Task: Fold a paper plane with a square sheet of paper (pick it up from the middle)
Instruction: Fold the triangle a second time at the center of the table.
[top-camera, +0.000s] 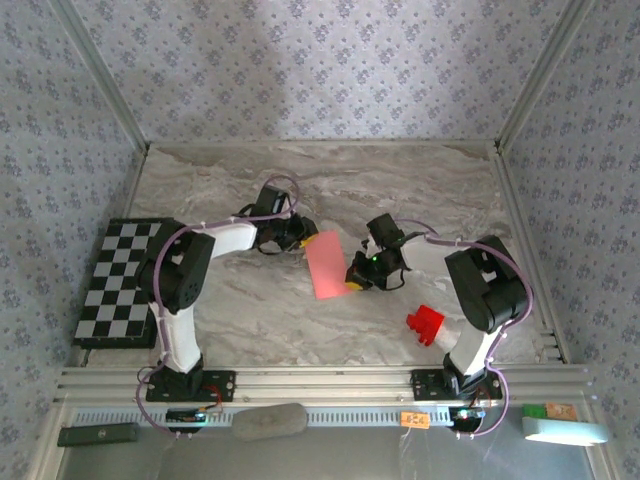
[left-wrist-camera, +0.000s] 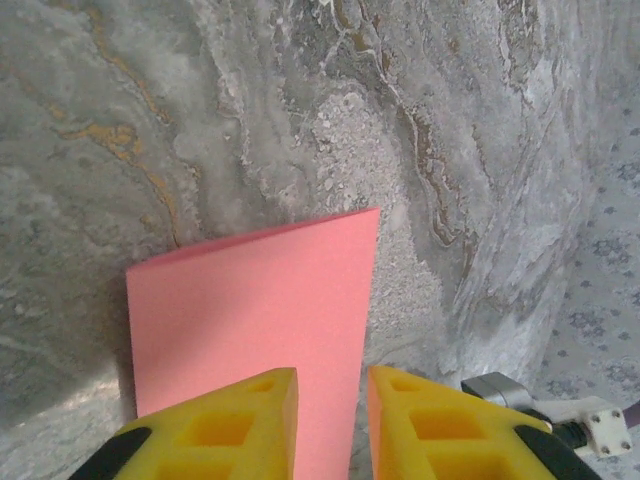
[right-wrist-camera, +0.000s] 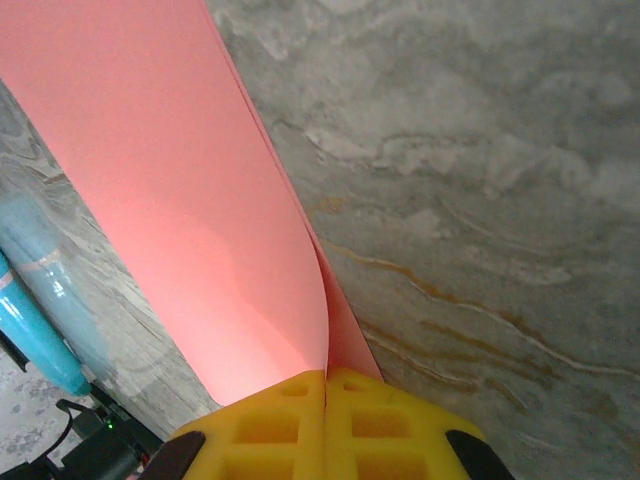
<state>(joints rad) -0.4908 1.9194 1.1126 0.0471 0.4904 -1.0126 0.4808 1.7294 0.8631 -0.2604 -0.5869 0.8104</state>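
The right gripper (right-wrist-camera: 325, 380) was clamped on the doubled square sheet of paper (right-wrist-camera: 180, 150), the left gripper (left-wrist-camera: 332, 400) narrowly parted; the sheet was judged limp, best pinched edgewise.

- Light is bright and even, with a pale glare patch on the back wall (top-camera: 300, 60).
- The square sheet of paper (left-wrist-camera: 250, 320) casts a soft shadow along its left edge.
- The overhead view looks slightly hazy.

In your right wrist view the square sheet of paper (right-wrist-camera: 200, 150) runs off the top edge, and its near end vanishes into the right gripper (right-wrist-camera: 326, 385). A blurred teal thing (right-wrist-camera: 40, 300) at lower left is cut off. In your left wrist view the left gripper (left-wrist-camera: 332, 410) covers the sheet's near edge; contact can't be judged.
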